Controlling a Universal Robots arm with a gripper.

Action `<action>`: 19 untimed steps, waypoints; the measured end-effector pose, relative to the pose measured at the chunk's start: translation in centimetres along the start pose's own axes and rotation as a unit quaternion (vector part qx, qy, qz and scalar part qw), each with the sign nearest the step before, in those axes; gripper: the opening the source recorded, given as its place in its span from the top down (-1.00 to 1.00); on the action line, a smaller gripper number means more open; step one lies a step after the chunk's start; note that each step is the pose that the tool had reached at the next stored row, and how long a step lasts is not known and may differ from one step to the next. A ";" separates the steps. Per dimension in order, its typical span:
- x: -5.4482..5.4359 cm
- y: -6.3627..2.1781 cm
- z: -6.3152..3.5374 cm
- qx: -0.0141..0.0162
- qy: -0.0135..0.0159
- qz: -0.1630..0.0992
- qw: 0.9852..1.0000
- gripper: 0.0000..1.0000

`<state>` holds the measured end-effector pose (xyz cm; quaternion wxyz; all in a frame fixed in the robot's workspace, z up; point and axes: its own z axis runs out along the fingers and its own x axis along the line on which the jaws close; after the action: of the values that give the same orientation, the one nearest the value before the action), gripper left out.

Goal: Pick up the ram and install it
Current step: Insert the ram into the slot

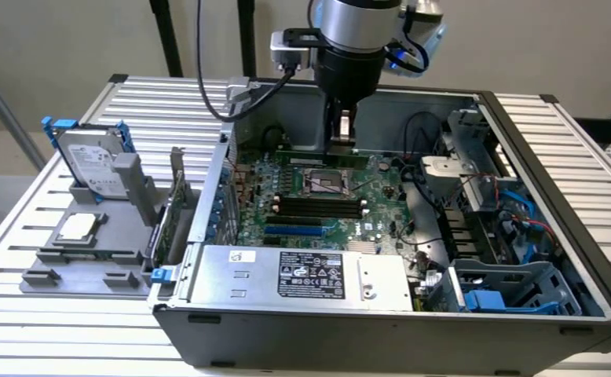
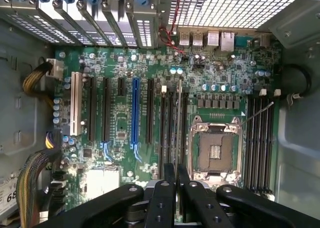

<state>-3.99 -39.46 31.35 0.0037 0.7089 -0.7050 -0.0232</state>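
My gripper (image 1: pixel 342 140) hangs inside the open computer case (image 1: pixel 557 196), shut on the ram (image 1: pixel 321 158), a thin dark-green stick held level above the motherboard (image 1: pixel 379 224). In the wrist view the ram (image 2: pixel 178 123) shows edge-on, running out from between the black fingertips (image 2: pixel 169 175) of the gripper (image 2: pixel 176 170). It lines up with the black memory slots (image 2: pixel 170 123) beside the empty processor socket (image 2: pixel 215 148). A gap remains between the stick and the board. More black slots (image 2: pixel 260 138) lie on the socket's other side.
A grey fixture (image 1: pixel 85 259) on the exterior view's left carries a hard drive (image 1: pixel 88 165), a silver processor chip (image 1: pixel 78 226) and a green expansion card (image 1: pixel 174 206). The power supply (image 1: pixel 305 275), drive cages (image 1: pixel 505 283) and cable bundles (image 2: pixel 40 168) crowd the case.
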 end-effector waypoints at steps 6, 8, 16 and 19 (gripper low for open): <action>0.3 -0.04 1.10 0.000 0.000 0.000 1.000 0.73; 0.6 -0.07 1.44 0.000 0.000 0.000 1.000 0.73; 1.1 -0.33 2.67 0.000 0.000 -0.001 1.000 0.73; 1.1 -0.49 3.20 0.000 0.001 -0.001 1.000 0.73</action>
<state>-3.62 -40.50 28.10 0.0042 0.7095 -0.7043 -0.0228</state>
